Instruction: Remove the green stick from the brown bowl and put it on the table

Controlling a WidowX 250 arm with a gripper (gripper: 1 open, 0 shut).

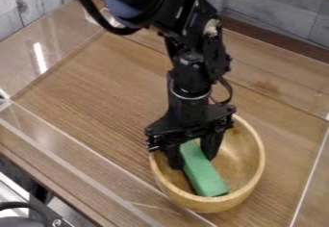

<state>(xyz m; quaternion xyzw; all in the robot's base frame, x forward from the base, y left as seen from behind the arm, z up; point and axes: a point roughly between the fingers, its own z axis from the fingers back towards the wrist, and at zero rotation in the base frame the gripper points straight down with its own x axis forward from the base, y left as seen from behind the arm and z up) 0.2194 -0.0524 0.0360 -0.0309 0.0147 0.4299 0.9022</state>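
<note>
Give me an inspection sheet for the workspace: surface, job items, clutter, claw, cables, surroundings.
Surface: wood-grain table, bare apart from the bowl; clear acrylic walls round its edges.
Job's things: brown bowl near the front right; green stick lies inside it, tilted, not lifted out.
Clutter: nothing seen.
Claw: claw points down into the bowl, fingers either side of the stick's upper end; the view does not show whether they have closed on it.
Cables: a thin dark loop beside the wrist; none loose on the table.
Surroundings: pale plank wall behind; dark object at the bottom left, unclear.
</note>
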